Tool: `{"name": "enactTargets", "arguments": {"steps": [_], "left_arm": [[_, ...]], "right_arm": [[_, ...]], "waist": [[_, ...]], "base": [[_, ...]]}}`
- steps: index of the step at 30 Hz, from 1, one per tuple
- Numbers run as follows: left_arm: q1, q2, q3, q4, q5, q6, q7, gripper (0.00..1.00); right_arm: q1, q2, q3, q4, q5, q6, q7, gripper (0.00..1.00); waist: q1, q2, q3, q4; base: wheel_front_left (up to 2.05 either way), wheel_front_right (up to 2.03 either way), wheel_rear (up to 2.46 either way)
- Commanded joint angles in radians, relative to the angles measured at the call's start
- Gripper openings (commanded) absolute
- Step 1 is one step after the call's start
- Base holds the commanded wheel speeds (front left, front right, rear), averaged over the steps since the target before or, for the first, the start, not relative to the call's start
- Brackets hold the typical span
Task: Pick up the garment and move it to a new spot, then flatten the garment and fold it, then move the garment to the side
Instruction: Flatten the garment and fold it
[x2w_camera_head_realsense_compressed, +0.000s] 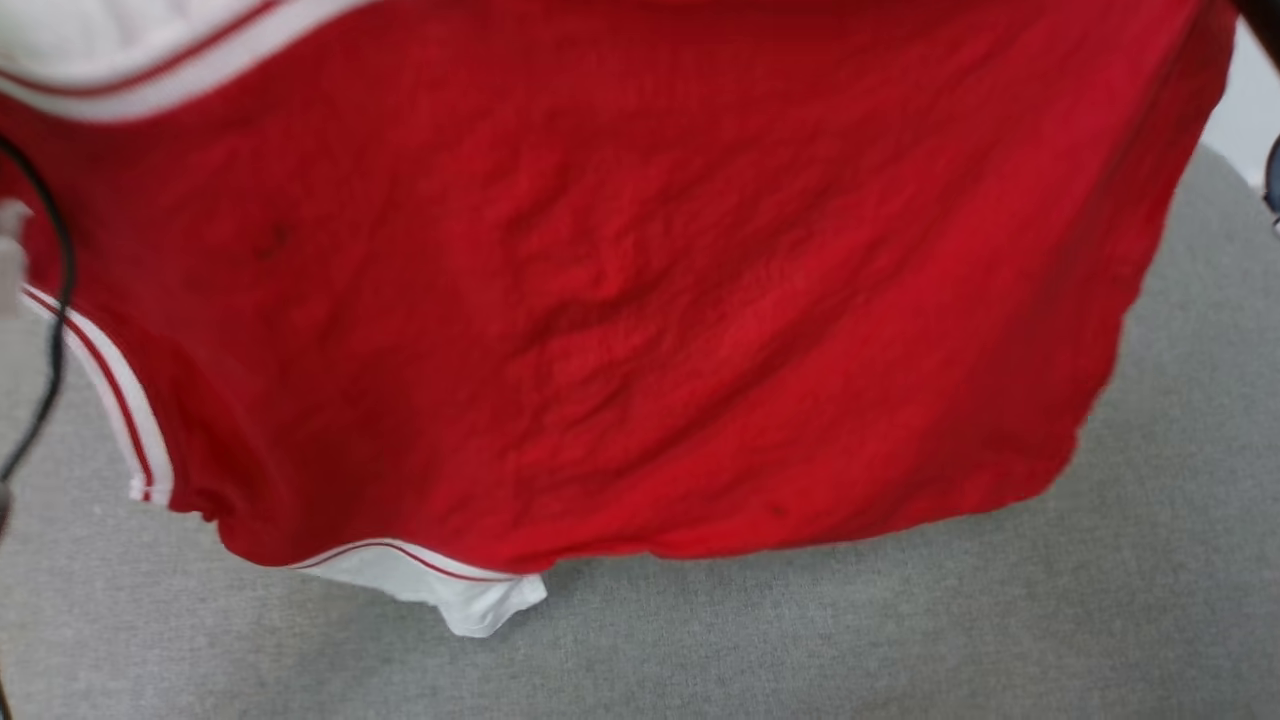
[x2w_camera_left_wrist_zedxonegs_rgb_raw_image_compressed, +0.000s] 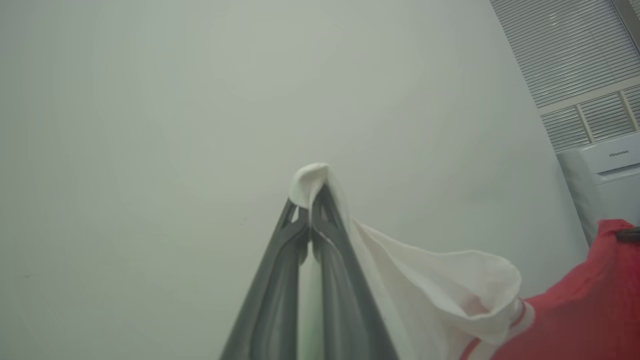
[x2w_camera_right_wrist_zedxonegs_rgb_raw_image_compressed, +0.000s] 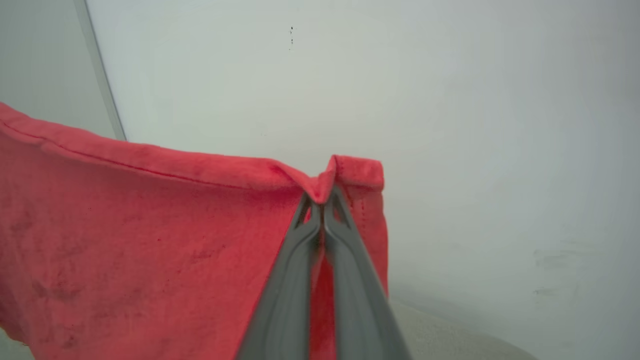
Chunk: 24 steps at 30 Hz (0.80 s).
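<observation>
Here the grey table (x2w_camera_head_realsense_compressed: 1150, 560) lies beneath the garment (x2w_camera_head_realsense_compressed: 640, 300), which hangs spread wide above it, probably so it can be laid down flat. The left hand (x2w_camera_left_wrist_zedxonegs_rgb_raw_image_compressed: 310, 210) pinches its white sleeve (x2w_camera_left_wrist_zedxonegs_rgb_raw_image_compressed: 440, 290); the right hand (x2w_camera_right_wrist_zedxonegs_rgb_raw_image_compressed: 322, 202) pinches a red hem corner.
</observation>
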Motion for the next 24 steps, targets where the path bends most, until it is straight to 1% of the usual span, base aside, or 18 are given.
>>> {"name": "enactTargets", "arguments": {"steps": [1, 5, 10, 13, 15, 18, 20, 24], "left_arm": [[-0.028, 0.008, 0.003, 0.008, -0.003, -0.004, 0.008, 0.0], [-0.12, 0.019, -0.005, 0.051, -0.01, -0.026, 0.025, 0.0], [-0.279, 0.034, -0.019, 0.147, -0.001, -0.063, 0.039, 0.0], [-0.401, 0.039, -0.045, 0.214, 0.021, -0.096, 0.045, 0.0], [-0.496, 0.035, -0.069, 0.268, 0.038, -0.128, 0.042, 0.0], [-0.649, 0.021, -0.108, 0.362, 0.066, -0.174, 0.033, 0.0], [-0.755, 0.001, -0.131, 0.438, 0.09, -0.199, 0.017, 0.0], [-0.944, -0.058, -0.172, 0.604, 0.133, -0.228, -0.039, 0.0]], "right_arm": [[-0.024, 0.005, -0.007, -0.005, -0.009, 0.0, -0.009, 0.0], [-0.073, -0.003, -0.014, 0.005, -0.031, 0.0, -0.043, 0.0], [-0.163, -0.014, 0.0, 0.059, -0.057, 0.0, -0.095, 0.0], [-0.259, -0.015, -0.006, 0.112, -0.08, 0.0, -0.129, 0.0], [-0.326, -0.014, -0.006, 0.159, -0.1, 0.0, -0.161, 0.0], [-0.444, -0.013, 0.004, 0.236, -0.148, 0.0, -0.224, 0.0], [-0.522, -0.008, 0.009, 0.303, -0.18, -0.001, -0.273, 0.0], [-0.667, 0.011, 0.01, 0.427, -0.265, -0.001, -0.382, 0.0]], "waist": [[0.0, 0.0, 0.039, -0.007], [0.0, 0.0, 0.114, -0.007], [0.0, 0.0, 0.228, -0.001], [0.0, 0.0, 0.305, 0.003], [0.0, 0.0, 0.352, 0.01], [0.0, 0.0, 0.416, 0.019], [0.0, 0.0, 0.453, 0.027], [0.0, 0.0, 0.513, 0.048]], "base": [[0.0, 0.0, 0.0], [0.0, 0.0, 0.0], [0.0, 0.0, 0.0], [0.0, 0.0, 0.0], [0.0, 0.0, 0.0], [0.0, 0.0, 0.0], [0.0, 0.0, 0.0], [0.0, 0.0, 0.0]]}}
